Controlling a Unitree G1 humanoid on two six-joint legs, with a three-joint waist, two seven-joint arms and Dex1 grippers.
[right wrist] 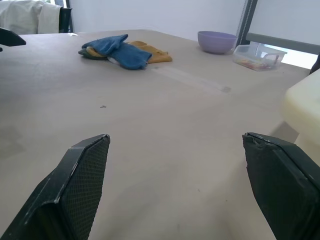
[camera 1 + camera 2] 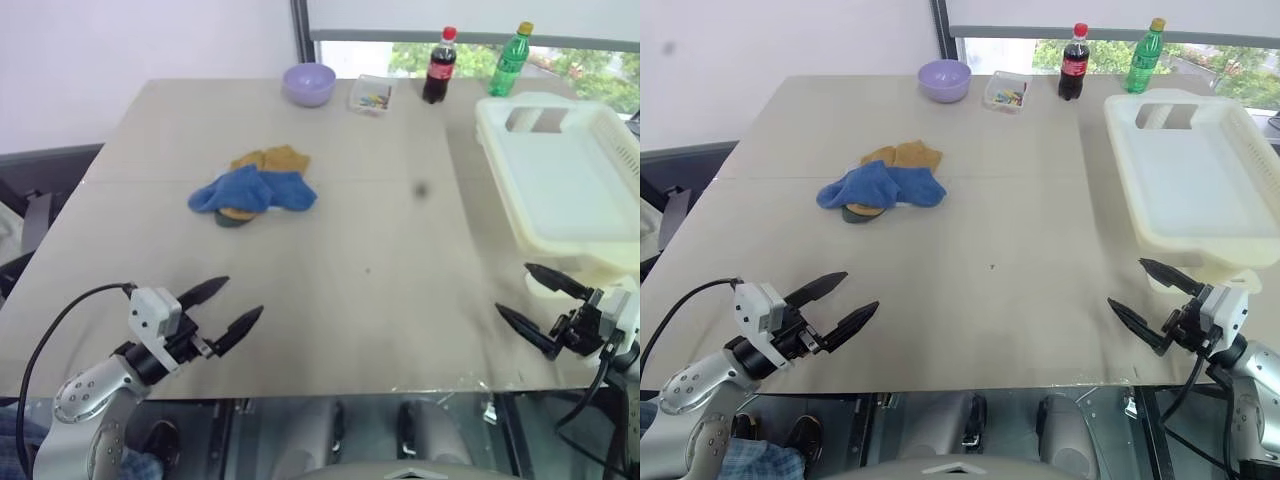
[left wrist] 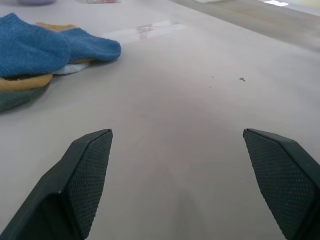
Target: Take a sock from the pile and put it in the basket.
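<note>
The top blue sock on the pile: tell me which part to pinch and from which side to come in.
Judging by its pose, pinch the blue sock at its right end, which sticks out of the pile onto the bare table. Come from above with the left gripper, the nearer one, already open. That end looks free of the tan socks.

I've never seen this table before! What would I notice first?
Probably the pile of fuzzy blue and mustard socks, lying in the middle of the table. Next, the big cream-white basket along the table's right side. Nearest the camera, the left gripper and right gripper hover open over the front edge, holding nothing.
</note>
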